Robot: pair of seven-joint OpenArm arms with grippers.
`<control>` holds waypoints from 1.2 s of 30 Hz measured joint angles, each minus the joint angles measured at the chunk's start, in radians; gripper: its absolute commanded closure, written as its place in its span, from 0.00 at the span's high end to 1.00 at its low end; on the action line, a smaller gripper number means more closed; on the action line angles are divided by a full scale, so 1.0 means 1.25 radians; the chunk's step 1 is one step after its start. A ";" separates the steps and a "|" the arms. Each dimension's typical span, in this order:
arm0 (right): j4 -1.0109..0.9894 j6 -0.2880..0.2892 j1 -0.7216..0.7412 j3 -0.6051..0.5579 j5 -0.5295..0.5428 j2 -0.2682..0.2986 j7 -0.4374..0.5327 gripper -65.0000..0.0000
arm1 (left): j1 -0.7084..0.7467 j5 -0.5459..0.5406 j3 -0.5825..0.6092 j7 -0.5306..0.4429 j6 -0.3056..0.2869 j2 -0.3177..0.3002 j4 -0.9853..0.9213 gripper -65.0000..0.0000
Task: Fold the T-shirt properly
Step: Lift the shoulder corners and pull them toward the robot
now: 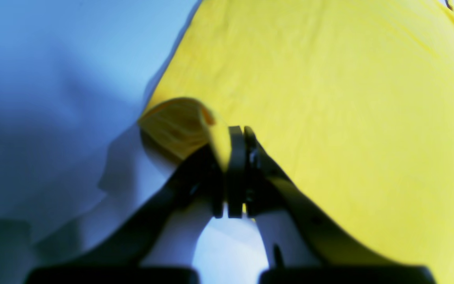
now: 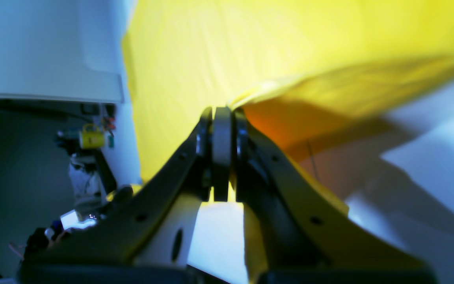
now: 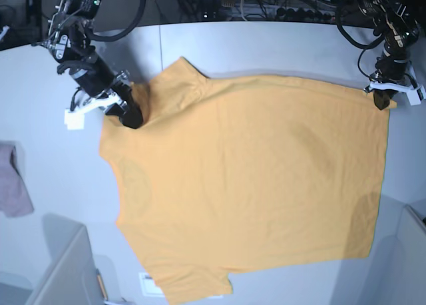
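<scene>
Both my claws pinch the T-shirt (image 3: 246, 185), spread flat on table (image 3: 40, 92): left gripper (image 1: 237, 136) w/ hem corner, right gripper (image 2: 222, 114) w/ shoulder edge; thin bites, so cloth could slip out if I lift unevenly.

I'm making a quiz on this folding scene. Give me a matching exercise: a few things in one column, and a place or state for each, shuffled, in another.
Things:
1. T-shirt
2. left gripper
3. right gripper
4. pinkish cloth

Places or states:
A. crumpled at the base view's left edge
B. shut on the shirt's corner at that view's upper right
C. spread flat across the table
D. shut on the shirt near its shoulder, at that view's upper left

Pairs: 1-C, 2-B, 3-D, 4-A
</scene>
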 measured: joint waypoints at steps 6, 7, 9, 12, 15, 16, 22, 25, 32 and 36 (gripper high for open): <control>-0.027 0.000 0.070 0.000 -0.001 0.000 -0.011 0.00 | -0.077 0.130 0.001 0.000 -0.003 0.002 -0.001 0.00; -0.034 -0.004 0.085 0.000 -0.002 0.000 -0.028 0.00 | -0.085 0.147 0.001 0.001 -0.003 0.002 -0.001 0.00; -0.057 -0.044 0.120 0.000 0.001 -0.001 -0.045 0.00 | -0.099 0.165 0.001 0.000 -0.003 0.004 -0.001 0.00; -0.098 -0.063 0.154 -0.005 0.000 0.000 -0.048 0.00 | -0.122 0.168 0.000 -0.001 -0.003 -0.001 -0.031 0.00; -0.153 -0.072 0.190 -0.005 -0.003 0.000 -0.049 0.00 | -0.139 0.172 0.000 0.001 -0.002 0.000 -0.067 0.00; -0.168 -0.073 0.204 -0.005 -0.004 0.000 -0.048 0.00 | -0.142 0.172 0.000 0.001 -0.002 -0.002 -0.074 0.00; -0.259 -0.074 0.273 -0.009 -0.001 0.012 -0.048 0.00 | -0.179 0.171 0.000 0.000 -0.002 -0.019 -0.087 0.00; -0.320 -0.075 0.308 -0.009 -0.008 0.020 -0.040 0.00 | -0.195 0.170 0.001 0.000 -0.003 -0.025 -0.103 0.00; -0.408 -0.074 0.380 -0.009 -0.107 0.024 -0.041 0.00 | -0.230 0.212 0.070 -0.001 -0.003 -0.058 -0.168 0.00; -0.445 -0.074 0.393 -0.009 -0.108 0.024 -0.016 0.00 | -0.255 0.256 0.072 0.001 0.000 -0.058 -0.189 0.00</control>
